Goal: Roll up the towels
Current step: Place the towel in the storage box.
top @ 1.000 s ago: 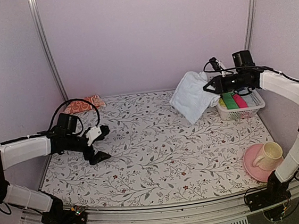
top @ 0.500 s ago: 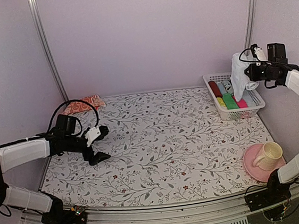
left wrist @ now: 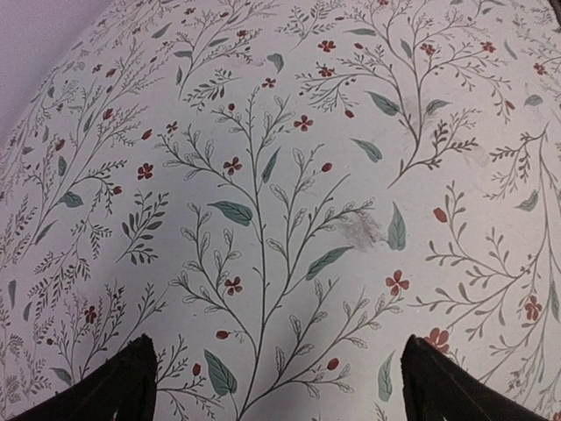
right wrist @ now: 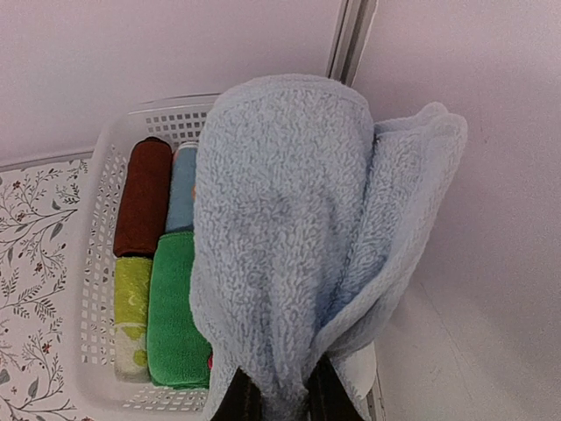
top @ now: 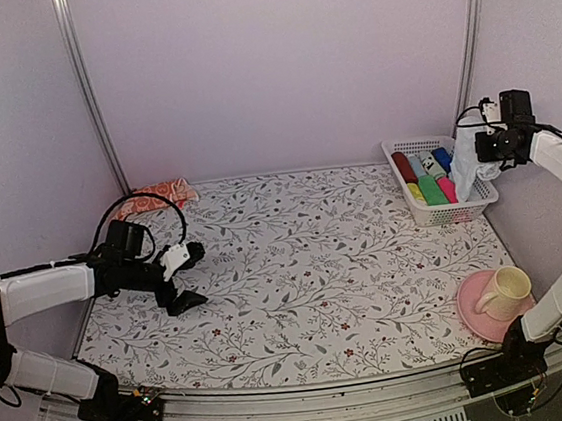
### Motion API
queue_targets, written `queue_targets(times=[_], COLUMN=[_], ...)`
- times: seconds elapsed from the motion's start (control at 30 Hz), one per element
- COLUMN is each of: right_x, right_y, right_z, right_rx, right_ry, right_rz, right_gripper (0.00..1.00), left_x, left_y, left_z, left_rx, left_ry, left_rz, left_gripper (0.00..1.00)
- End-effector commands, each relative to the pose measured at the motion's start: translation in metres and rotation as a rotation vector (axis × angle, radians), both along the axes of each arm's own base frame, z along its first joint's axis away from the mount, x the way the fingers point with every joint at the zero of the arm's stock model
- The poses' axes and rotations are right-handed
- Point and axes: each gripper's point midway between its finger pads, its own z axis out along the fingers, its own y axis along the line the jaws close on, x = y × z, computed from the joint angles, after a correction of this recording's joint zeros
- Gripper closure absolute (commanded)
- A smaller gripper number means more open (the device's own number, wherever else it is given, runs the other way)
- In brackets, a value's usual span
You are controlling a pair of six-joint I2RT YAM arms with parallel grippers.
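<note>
Towels lie at opposite ends of the scene. We see the light blue towel (right wrist: 280, 228) grasped by the right hand (top: 477, 146), raised at the far right beside the wall. It hangs in loose folds over the right end of the white basket (top: 452, 215); whether its lower edge touches the basket we cannot tell. In the right wrist view the fingers (right wrist: 238, 399) are clenched on the cloth, which is doubled over on itself. Inside the basket lie rolled cloths (right wrist: 145, 197) in dark red, blue, yellow-green, green and pink, side by side.

We find the orange-red towel (top: 156, 195) crumpled at the back left corner of the floral worktop (top: 317, 267), against the wall. The left hand (top: 189, 276) hovers low over the left side of the worktop, in front of that towel and apart from it, its fingers spread wide and grasping nothing. At the near right corner a cream cup (top: 506, 292) stands on a pink plate (top: 470, 316).
</note>
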Motion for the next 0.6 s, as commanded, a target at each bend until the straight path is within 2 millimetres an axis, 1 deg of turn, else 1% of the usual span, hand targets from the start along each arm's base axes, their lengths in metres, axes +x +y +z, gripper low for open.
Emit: queue_targets(times=[0.0, 0.1, 0.27, 0.43, 0.57], right_x=[0.01, 0.02, 0.037, 0.045, 0.047], right_y=[-0.006, 0.009, 0.033, 0.072, 0.089], right_z=[0.016, -0.002, -0.038, -0.056, -0.065], right_rx=[-0.033, 0.002, 0.02, 0.079, 0.127], right_ry=[-0.043, -0.008, 0.072, 0.099, 0.111], right_rz=[0.0, 0.083, 0.169, 0.303, 0.36], right_gripper=[0.98, 0.98, 0.98, 0.98, 0.98], left_x=[0.003, 0.003, 0.003, 0.002, 0.003], left_y=[0.002, 0.002, 0.003, 0.003, 0.003], left_z=[0.002, 0.002, 0.002, 0.002, 0.0], left_rx=[-0.012, -0.01, -0.011, -0.01, -0.008], left_ry=[-0.013, -0.013, -0.014, -0.013, -0.015], left_rz=[0.016, 0.018, 0.019, 0.019, 0.021], left_gripper=[0.03, 0.03, 0.03, 0.03, 0.03])
